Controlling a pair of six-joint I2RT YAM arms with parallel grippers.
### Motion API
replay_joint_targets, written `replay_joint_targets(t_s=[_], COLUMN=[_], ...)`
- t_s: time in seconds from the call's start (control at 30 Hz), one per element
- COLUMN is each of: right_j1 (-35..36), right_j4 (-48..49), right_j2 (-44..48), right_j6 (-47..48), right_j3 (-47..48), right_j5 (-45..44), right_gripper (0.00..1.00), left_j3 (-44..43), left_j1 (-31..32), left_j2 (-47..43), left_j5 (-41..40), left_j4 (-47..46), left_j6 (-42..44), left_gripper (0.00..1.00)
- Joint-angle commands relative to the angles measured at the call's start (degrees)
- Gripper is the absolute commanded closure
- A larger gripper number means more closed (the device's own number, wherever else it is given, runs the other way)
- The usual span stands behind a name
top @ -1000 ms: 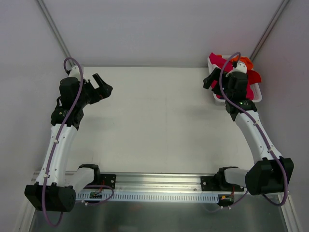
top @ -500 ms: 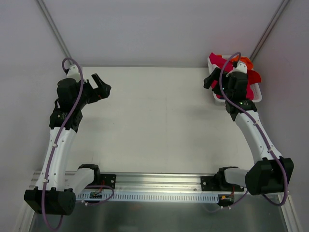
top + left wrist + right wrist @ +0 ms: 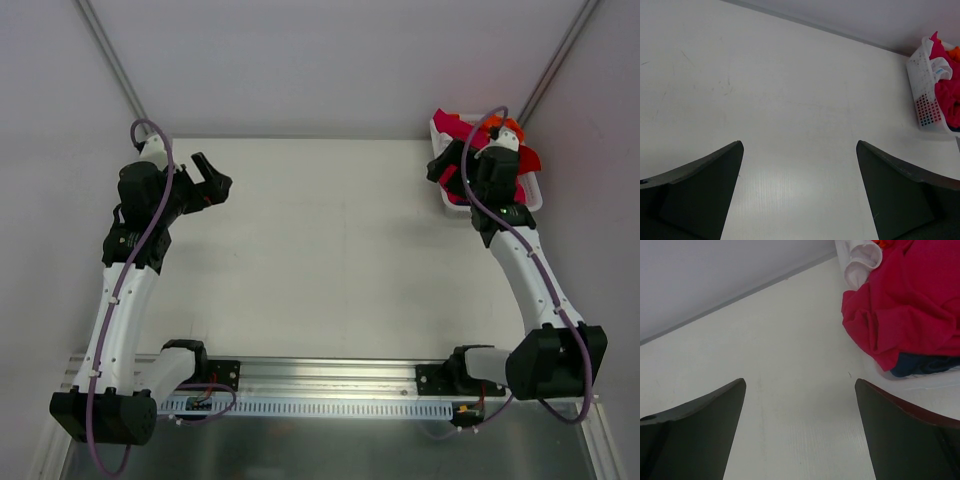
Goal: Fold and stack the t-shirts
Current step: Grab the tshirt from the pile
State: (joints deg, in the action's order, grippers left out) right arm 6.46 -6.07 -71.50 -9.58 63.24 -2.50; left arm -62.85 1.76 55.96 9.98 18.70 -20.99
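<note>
the left gripper [image 3: 215,178] is hovering over the white table [image 3: 330,250], its fingers spread wide and holding nothing. the right gripper [image 3: 800,381] is also standing open and empty, near the basket [image 3: 922,95] in the far right corner. the crimson-pink shirt [image 3: 910,305] is lying in this basket, over a dark blue shirt [image 3: 925,365].

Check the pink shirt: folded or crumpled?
Crumpled, not folded. The pink shirt lies bunched in wrinkles in the basket, spilling over its edge, on top of a dark blue shirt.
</note>
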Motion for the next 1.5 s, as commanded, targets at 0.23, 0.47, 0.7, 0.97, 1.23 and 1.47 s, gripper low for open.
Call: replay_joint_targets(t_s=[0.23,0.47,0.7,0.97,1.23,1.47], right_j1=[-16.30,-16.48,-16.57,-16.74,-16.83,-16.74], right_j4=[-13.16,-23.72,-26.54,-26.19,-25.93,-21.10], right_j2=[-10.40,-22.09,-31.41,-36.60,-36.08,-30.45], right_j6=[-1.53,13.18,17.13,22.33,21.46,17.06], right_j3=[19.08,32.73,39.04,45.56,45.21,40.82], right_j5=[6.05,0.83,-1.54,0.83,4.17,7.43], right_gripper=[0.03,0.03,0.03,0.02,0.05,0.04], left_j3=[0.54,-0.26,1.15,2.21,3.35,3.17], left_j1=[-0.62,-0.62,-0.62,-0.62,-0.62,-0.62], left_j2=[0.19,2.22,0.73,-2.00,-2.70,-1.74], left_j5=[3.21,2.59,1.97,1.80,2.59,1.71], left_j4=[-1.74,-1.91,-1.74,-1.82,-1.82,-1.82], left_j6=[1.22,1.13,1.31,1.48,2.18,1.66], left_gripper=[0.01,0.01,0.01,0.01,0.01,0.01])
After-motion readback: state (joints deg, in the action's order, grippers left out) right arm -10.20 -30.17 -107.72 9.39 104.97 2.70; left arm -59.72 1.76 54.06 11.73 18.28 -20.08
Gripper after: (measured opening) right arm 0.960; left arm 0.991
